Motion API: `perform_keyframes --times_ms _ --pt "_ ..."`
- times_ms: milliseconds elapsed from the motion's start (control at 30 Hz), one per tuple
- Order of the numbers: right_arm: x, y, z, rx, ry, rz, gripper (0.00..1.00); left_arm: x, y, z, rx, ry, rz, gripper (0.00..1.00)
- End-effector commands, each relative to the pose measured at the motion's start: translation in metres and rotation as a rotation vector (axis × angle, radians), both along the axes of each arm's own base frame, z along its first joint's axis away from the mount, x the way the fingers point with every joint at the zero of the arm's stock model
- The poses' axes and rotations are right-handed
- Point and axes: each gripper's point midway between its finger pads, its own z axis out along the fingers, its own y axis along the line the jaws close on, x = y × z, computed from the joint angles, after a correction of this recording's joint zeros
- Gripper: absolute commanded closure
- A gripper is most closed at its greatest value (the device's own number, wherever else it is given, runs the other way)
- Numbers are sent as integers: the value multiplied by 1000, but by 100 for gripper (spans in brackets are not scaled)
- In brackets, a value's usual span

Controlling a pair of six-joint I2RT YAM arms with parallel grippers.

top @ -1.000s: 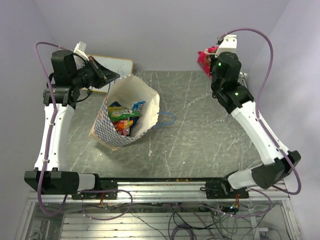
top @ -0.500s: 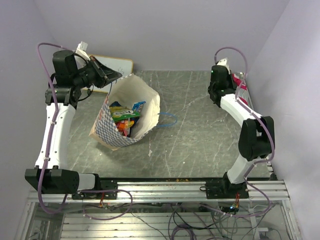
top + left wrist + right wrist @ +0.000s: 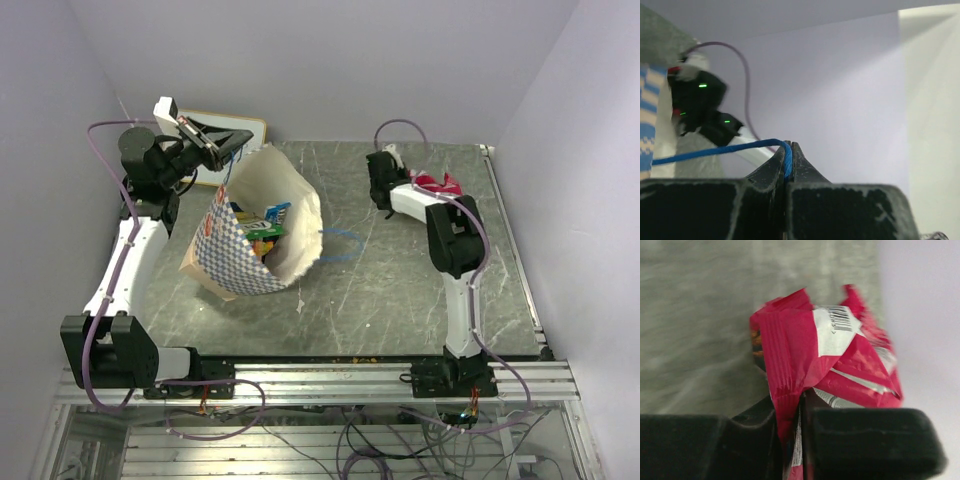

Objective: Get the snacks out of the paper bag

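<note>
The paper bag (image 3: 290, 205) stands open at the table's left, cream with a blue checkered band. Several snacks (image 3: 262, 228) show inside it, green, blue and orange. My left gripper (image 3: 236, 140) (image 3: 788, 145) is shut on the bag's thin blue cord handle (image 3: 715, 149), above the bag's back rim. My right gripper (image 3: 420, 187) (image 3: 802, 400) is shut on the edge of a red foil snack packet (image 3: 440, 184) (image 3: 825, 350), low over the table's back right. Whether the packet touches the table I cannot tell.
A framed whiteboard (image 3: 240, 127) leans on the back wall behind the bag. The bag's other blue handle (image 3: 342, 243) lies looped on the grey marbled table (image 3: 400, 290). The right arm (image 3: 455, 240) is folded over the table's right side.
My right arm has swung down and left from the back right corner, carrying the red packet low over the table. My left gripper has shifted slightly right, still holding the handle.
</note>
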Motion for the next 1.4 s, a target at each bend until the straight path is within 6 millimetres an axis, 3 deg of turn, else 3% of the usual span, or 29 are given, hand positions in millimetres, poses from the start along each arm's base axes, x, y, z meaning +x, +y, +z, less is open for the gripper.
perform_keyframes --times_ms 0,100,200,300,533,800,1067,1200,1267,1367 --pt "3 51 -50 186 96 71 79 -34 0 89 -98 -289 -43 93" --pt "4 73 -66 305 145 78 54 -38 1 102 -135 -316 -45 93" --pt "4 88 -63 389 159 101 31 -40 3 105 -160 -305 -42 93" --pt "2 94 -45 428 145 127 19 -39 4 105 -178 -276 -28 93" --pt "-15 99 6 515 99 144 4 -40 7 99 -188 -240 -5 93" --pt "-49 121 61 681 51 236 0 -43 5 99 -158 -249 -9 93" --pt "-95 147 126 891 -72 395 0 -43 2 72 151 -234 13 93" --pt "-113 150 145 918 -103 477 0 -45 3 60 212 -231 15 93" --pt "-123 159 153 946 -68 535 0 -48 3 54 230 -228 13 93" --pt "-145 189 164 1024 38 717 1 -56 -7 44 284 -239 -13 93"
